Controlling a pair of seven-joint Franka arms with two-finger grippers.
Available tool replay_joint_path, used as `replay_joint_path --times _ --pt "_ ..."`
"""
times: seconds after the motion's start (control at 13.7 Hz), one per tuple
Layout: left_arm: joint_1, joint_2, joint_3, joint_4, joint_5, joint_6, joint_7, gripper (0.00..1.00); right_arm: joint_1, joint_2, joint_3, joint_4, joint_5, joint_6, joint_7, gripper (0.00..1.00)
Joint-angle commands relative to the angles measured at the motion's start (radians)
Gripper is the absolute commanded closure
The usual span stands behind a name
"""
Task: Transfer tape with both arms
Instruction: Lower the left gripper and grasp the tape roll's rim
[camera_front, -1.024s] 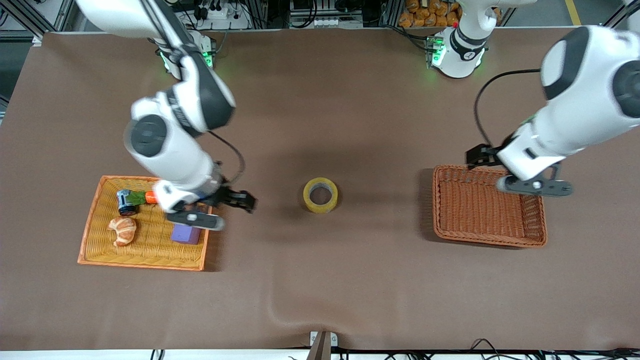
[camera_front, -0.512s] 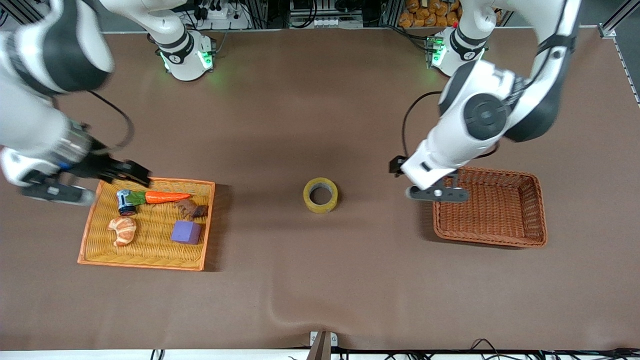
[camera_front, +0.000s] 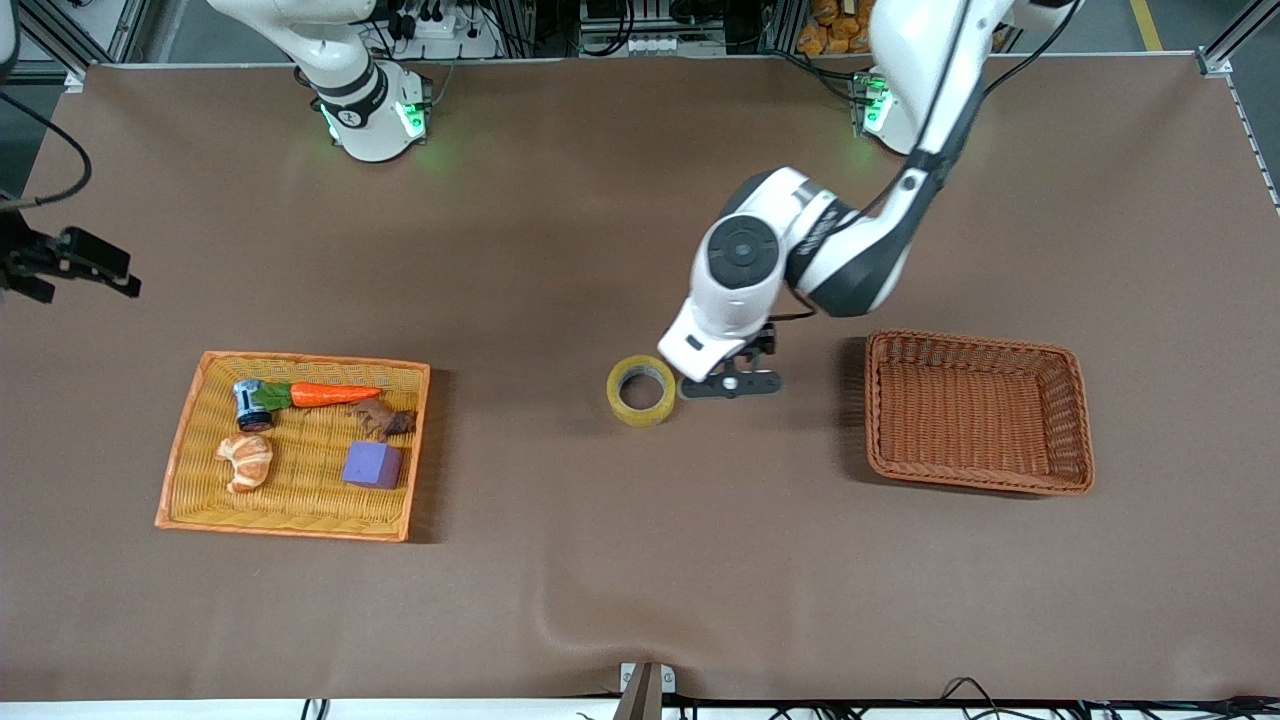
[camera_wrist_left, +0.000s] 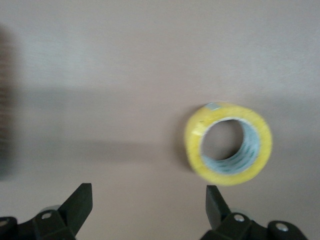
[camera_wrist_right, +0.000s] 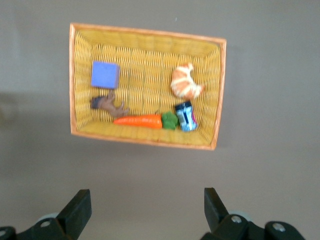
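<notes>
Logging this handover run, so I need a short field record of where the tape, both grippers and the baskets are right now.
tape: on the table, between the baskets, ungripped
left gripper: open, over the table beside the tape
right gripper: open, high over the table, yellow basket in its view
brown basket: empty, toward the left arm's end

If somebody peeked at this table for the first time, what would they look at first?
Probably the big white left arm stretching to the middle of the table, its open left gripper hanging just beside the yellow tape and not touching it. Next, the orange tray toward the right arm's end, holding a carrot, a croissant and a purple cube. The right gripper waits open, high above that tray.
</notes>
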Motion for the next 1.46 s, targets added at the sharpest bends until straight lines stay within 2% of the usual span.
replay_joint_path --times 0.0,0.29,0.8,0.95,1.02,1.17,1.39 --pt "-0.039 0.087 0.01 0.055 0.022 0.076 -0.078 0.0 -0.012 -0.05 0.023 -0.042 -0.015 -0.014 0.032 0.0" --pt "-0.053 0.135 0.01 0.055 0.021 0.156 -0.134 0.0 -0.013 -0.024 0.02 -0.039 -0.006 0.007 0.031 0.0" --pt "-0.053 0.187 0.01 0.066 0.021 0.204 -0.14 0.0 -0.027 -0.005 0.018 -0.032 -0.003 0.012 0.046 0.0" --pt "-0.053 0.197 0.012 0.068 0.019 0.21 -0.138 0.18 -0.027 -0.001 0.019 -0.02 -0.001 0.013 0.072 0.0" --pt "-0.053 0.204 0.012 0.068 0.019 0.21 -0.138 0.31 -0.024 -0.001 0.02 -0.017 -0.003 0.012 0.075 0.0" --pt "-0.053 0.213 0.012 0.068 0.019 0.216 -0.132 0.63 -0.018 -0.001 0.02 -0.008 -0.003 0.006 0.103 0.0" --pt "-0.054 0.223 0.012 0.068 0.021 0.238 -0.122 0.99 -0.018 -0.001 0.02 0.001 -0.003 0.003 0.107 0.0"
